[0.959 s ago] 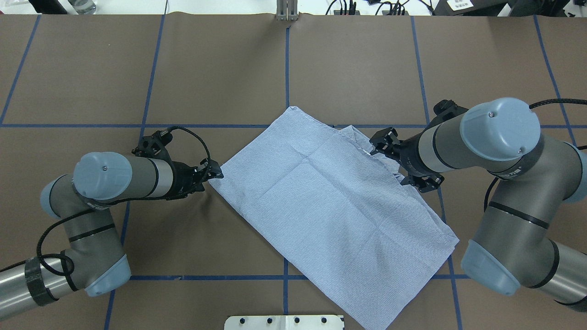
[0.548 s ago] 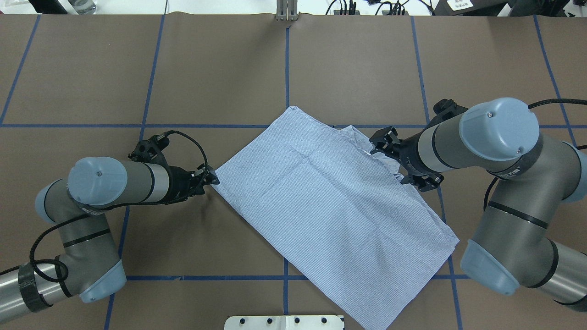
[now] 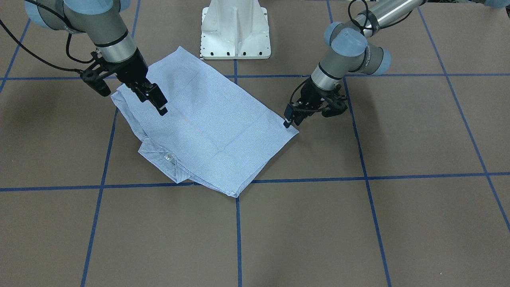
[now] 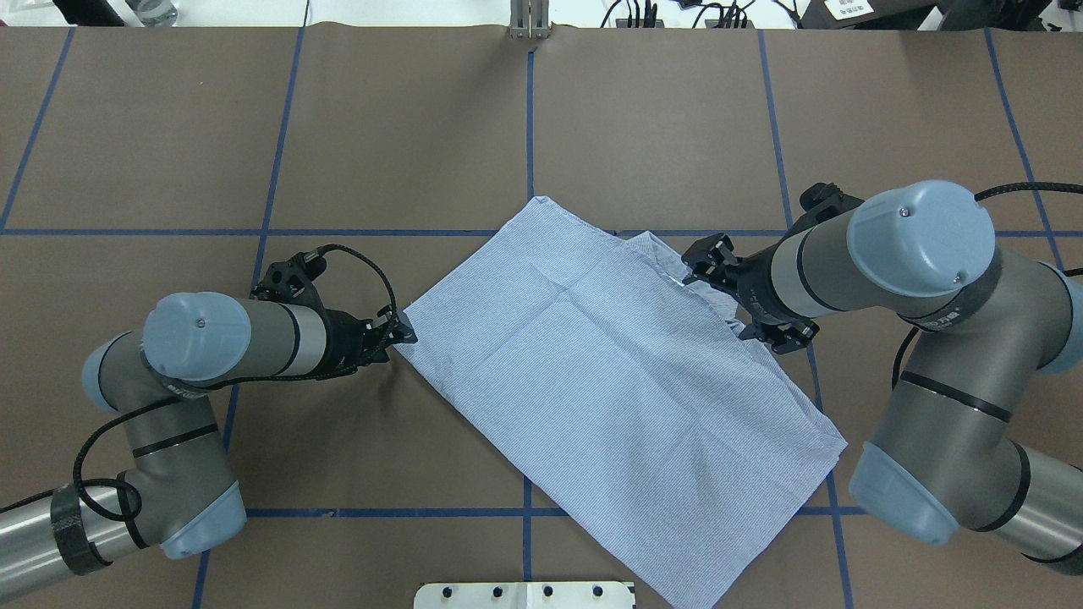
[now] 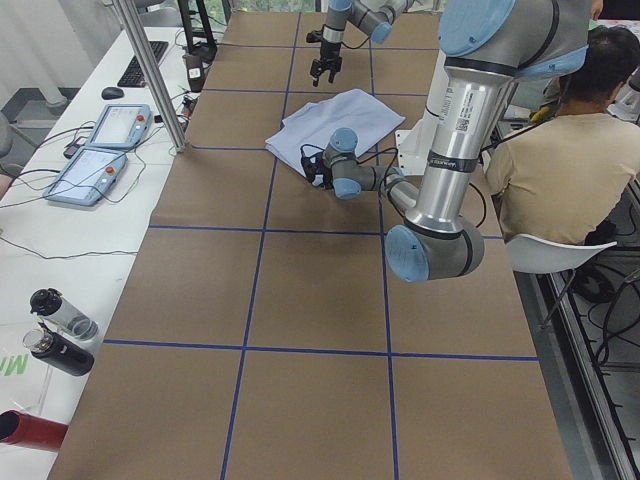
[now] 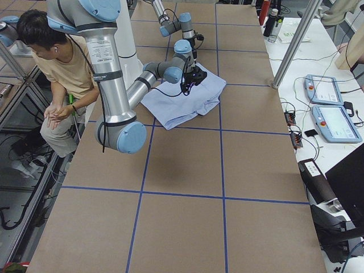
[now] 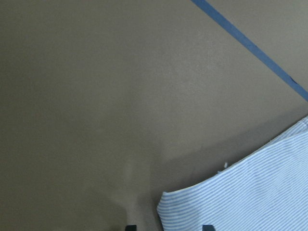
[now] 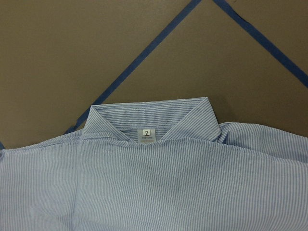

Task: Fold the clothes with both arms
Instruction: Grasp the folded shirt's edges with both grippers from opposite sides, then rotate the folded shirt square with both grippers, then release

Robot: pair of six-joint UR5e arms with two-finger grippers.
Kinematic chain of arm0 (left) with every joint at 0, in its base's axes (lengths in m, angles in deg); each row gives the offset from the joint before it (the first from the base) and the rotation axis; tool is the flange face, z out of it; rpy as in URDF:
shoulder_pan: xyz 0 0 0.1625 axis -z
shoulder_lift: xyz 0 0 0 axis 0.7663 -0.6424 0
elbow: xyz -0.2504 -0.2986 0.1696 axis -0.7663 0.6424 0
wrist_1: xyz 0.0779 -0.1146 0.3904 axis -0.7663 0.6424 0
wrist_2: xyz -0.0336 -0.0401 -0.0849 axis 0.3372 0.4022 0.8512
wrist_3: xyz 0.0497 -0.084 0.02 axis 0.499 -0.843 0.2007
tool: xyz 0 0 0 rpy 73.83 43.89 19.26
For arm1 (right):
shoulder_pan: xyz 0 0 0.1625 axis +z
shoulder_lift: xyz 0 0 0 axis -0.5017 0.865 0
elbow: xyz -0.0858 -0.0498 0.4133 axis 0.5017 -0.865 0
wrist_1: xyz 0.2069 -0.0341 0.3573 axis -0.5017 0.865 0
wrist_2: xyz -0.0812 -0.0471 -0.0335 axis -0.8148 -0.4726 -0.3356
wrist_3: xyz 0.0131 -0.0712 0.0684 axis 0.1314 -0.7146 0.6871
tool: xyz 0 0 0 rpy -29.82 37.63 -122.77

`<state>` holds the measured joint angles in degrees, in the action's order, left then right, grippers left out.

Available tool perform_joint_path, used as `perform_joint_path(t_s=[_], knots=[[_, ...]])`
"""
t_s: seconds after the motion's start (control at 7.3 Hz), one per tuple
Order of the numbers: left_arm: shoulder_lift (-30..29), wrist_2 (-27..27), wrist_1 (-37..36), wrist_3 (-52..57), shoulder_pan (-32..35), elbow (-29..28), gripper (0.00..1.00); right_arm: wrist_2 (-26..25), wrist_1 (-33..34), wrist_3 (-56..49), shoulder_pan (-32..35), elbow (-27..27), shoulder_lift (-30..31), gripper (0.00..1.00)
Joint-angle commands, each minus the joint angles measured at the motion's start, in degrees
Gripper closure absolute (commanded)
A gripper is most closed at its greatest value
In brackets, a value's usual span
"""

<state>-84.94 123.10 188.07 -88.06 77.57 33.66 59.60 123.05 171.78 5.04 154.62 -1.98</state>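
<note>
The light-blue striped shirt (image 4: pixel 609 381) lies folded in a slanted rectangle on the brown table; it also shows in the front view (image 3: pixel 211 123). Its collar (image 8: pixel 149 113) and white neck label (image 8: pixel 147 135) face the far side. My left gripper (image 4: pixel 408 331) is low at the shirt's left corner. In the left wrist view the corner (image 7: pixel 192 207) lies between its two parted fingertips (image 7: pixel 207 226). My right gripper (image 3: pixel 157 104) hovers open above the shirt's collar-side edge and holds nothing.
The white pedestal base (image 3: pixel 235 30) stands at the near side of the shirt. Blue tape lines (image 4: pixel 529 110) grid the table. A seated person (image 5: pixel 560 170) is beside the robot. Teach pendants (image 5: pixel 100 140) and bottles (image 5: pixel 55 330) lie on the side bench.
My left gripper drew back a little to the left, then came right again to the shirt's left corner. The right arm and the shirt have not moved.
</note>
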Motion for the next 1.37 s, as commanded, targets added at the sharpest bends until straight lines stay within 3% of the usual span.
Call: perform_joint_path(t_s=[0.0, 0.14, 0.27, 0.69, 0.96, 1.23], knots=[[-1.14, -0.07, 0.0, 0.16, -0.03, -2.05, 0.45, 0.0, 0.04, 0.0, -0.17, -0.04, -0.08, 0.0], [-1.32, -0.16, 0.0, 0.16, 0.05, -2.15, 0.56, 0.09, 0.04, 0.0, -0.18, 0.05, -0.08, 0.0], [-1.23, -0.16, 0.0, 0.42, 0.14, -2.06, 1.0, 0.0, 0.04, 0.0, -0.26, 0.05, -0.08, 0.0], [-1.23, -1.03, 0.0, 2.43, 3.12, -2.06, 1.0, -1.04, 0.12, 0.0, -1.31, -0.13, -0.08, 0.0], [-3.23, -0.78, -0.17, 9.36, 7.59, -3.89, 1.0, -3.07, 0.21, 0.09, -2.98, -0.13, -0.08, 0.0], [-12.6, -0.69, 0.09, 14.37, 13.12, -15.7, 1.0, -3.08, 0.38, 0.09, -2.99, -0.3, 0.1, 0.0]])
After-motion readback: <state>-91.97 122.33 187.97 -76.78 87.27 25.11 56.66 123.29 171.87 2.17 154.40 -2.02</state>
